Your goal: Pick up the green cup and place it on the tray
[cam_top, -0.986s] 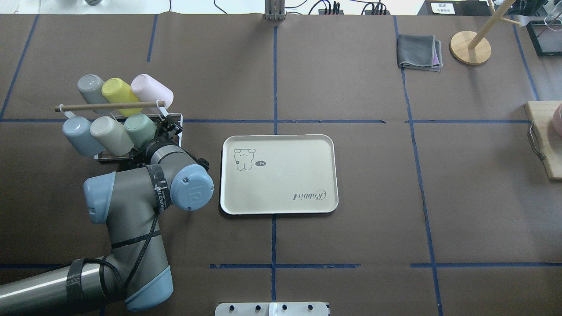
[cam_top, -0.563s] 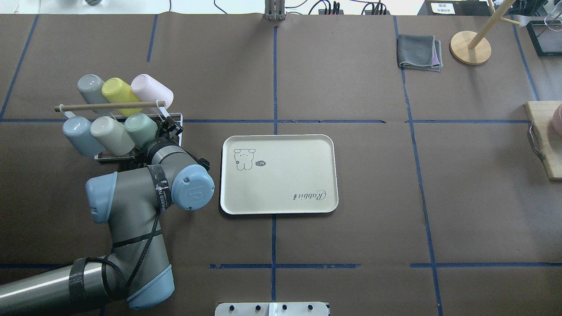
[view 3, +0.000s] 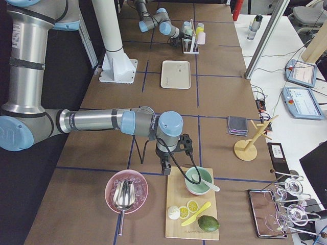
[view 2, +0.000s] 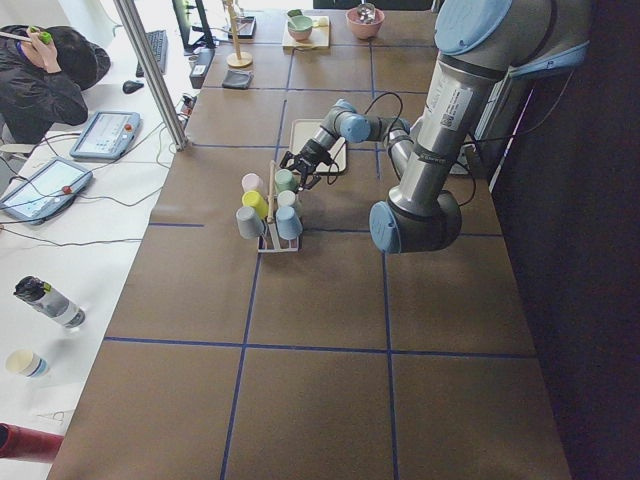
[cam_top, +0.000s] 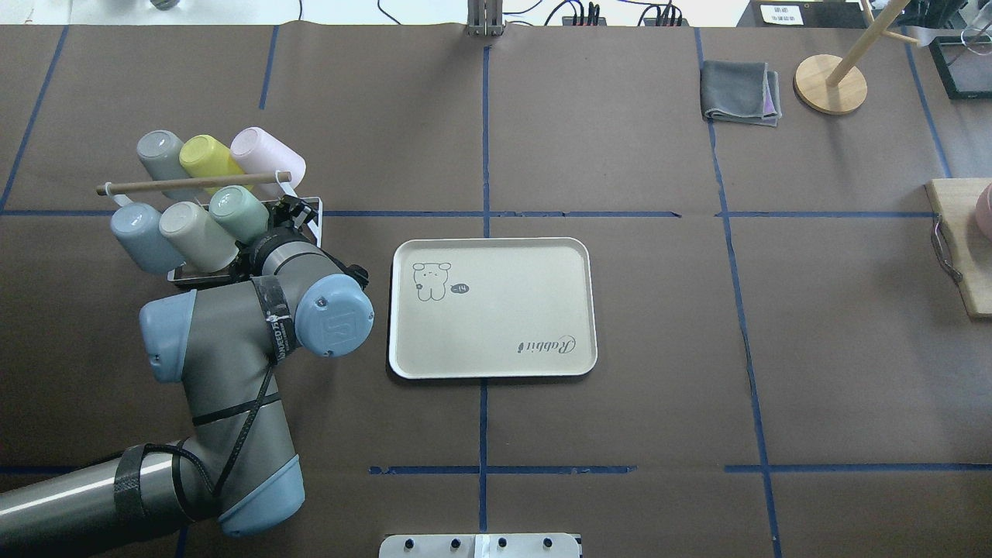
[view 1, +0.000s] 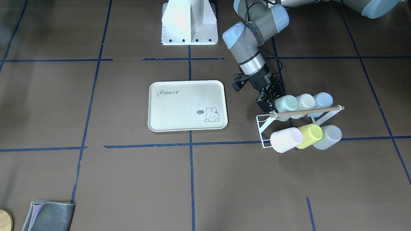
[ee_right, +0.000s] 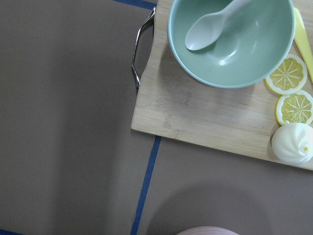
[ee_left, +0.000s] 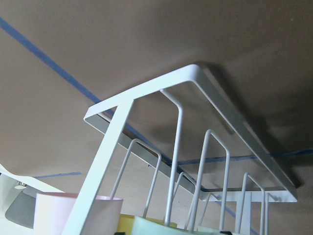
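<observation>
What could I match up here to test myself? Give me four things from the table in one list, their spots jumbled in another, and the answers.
Things:
1. green cup
2. tray
3. grey cloth
4. mint bowl

Places:
A. on a wooden board, with a spoon inside
B. at the white rack, at the tip of the left claw
C. flat on the table, nothing on it
D. folded beside a round wooden stand

Pairs: 1-B, 2-C, 3-D, 4-A
</observation>
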`<state>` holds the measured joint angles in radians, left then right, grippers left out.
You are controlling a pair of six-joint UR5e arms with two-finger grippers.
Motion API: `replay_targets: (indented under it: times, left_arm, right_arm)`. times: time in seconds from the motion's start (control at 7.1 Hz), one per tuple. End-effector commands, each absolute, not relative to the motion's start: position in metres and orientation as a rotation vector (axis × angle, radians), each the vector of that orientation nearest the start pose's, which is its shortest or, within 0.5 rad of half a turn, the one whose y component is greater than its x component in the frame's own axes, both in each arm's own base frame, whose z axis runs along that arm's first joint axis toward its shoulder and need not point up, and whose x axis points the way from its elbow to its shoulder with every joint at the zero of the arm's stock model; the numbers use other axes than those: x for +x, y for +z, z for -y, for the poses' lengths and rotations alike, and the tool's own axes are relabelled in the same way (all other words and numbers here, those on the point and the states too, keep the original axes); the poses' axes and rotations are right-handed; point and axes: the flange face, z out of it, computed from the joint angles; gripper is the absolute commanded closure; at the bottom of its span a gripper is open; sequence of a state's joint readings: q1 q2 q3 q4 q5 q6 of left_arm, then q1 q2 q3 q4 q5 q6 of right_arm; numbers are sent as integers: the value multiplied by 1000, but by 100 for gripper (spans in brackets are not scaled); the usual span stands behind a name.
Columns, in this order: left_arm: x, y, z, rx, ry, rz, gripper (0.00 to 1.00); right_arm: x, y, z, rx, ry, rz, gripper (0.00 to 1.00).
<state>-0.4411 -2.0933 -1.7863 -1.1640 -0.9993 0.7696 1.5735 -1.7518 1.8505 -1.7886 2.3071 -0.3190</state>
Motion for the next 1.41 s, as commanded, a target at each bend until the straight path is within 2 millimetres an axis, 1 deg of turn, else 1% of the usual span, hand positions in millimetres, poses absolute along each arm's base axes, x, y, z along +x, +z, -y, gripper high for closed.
replay_targets:
  times: [0.0, 0.42, 0.56, 0.85, 0.99, 1.13, 1.27]
  left_arm:
    - [461, 292, 434, 506, 1710, 565, 37]
    - [421, 255, 415, 530, 1702, 556, 36]
    - [408, 240, 410, 572, 1690, 546, 36]
    - [370, 206, 396, 681, 1659, 433, 34]
    - [355, 194, 391, 725, 1630, 375, 32]
    - [347, 186, 390, 754, 1567, 295, 31]
    - [347, 178, 388, 813, 1473, 207, 31]
  right_arm:
    - [67, 627, 404, 5, -259, 746, 0]
    - [68, 627, 404, 7, -258, 746, 0]
    - [68, 627, 404, 7, -258, 746, 0]
    - [68, 625, 404, 10, -259, 746, 0]
    - [68, 625, 404, 9, -257, 746, 0]
    - [68, 624, 404, 12, -259, 745, 0]
    - [68, 623, 405, 14, -261, 745, 0]
